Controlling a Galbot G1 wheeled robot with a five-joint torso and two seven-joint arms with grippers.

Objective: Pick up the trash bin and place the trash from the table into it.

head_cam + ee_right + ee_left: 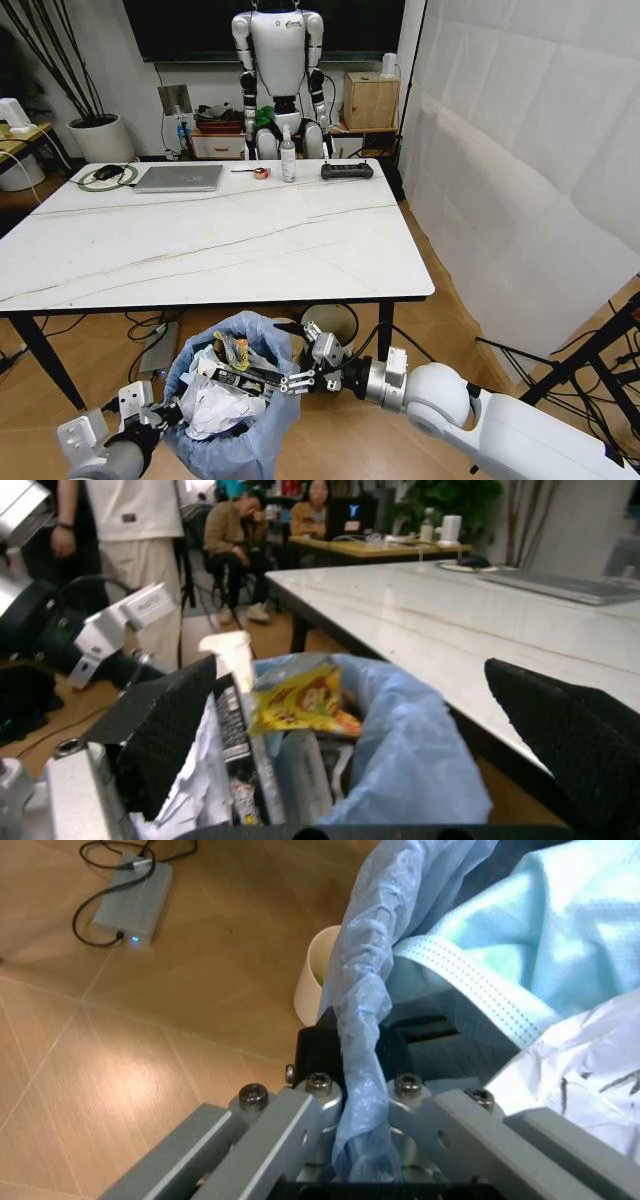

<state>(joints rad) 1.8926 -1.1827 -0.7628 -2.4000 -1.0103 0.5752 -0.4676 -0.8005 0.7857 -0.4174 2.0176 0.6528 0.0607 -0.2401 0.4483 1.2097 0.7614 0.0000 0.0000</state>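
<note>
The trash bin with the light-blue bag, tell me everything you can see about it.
The trash bin is a small bin lined with a crinkly translucent light-blue plastic bag that billows over its rim. It sits low, in front of the white marble-look table, packed with trash: white crumpled paper, a yellow snack wrapper, dark packaging. The left gripper is clamped on the bag's rim; the right gripper is open over its top.

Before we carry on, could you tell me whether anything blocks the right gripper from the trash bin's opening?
Nothing visible does: the right gripper is open right over the trash bin, above the trash inside.
</note>
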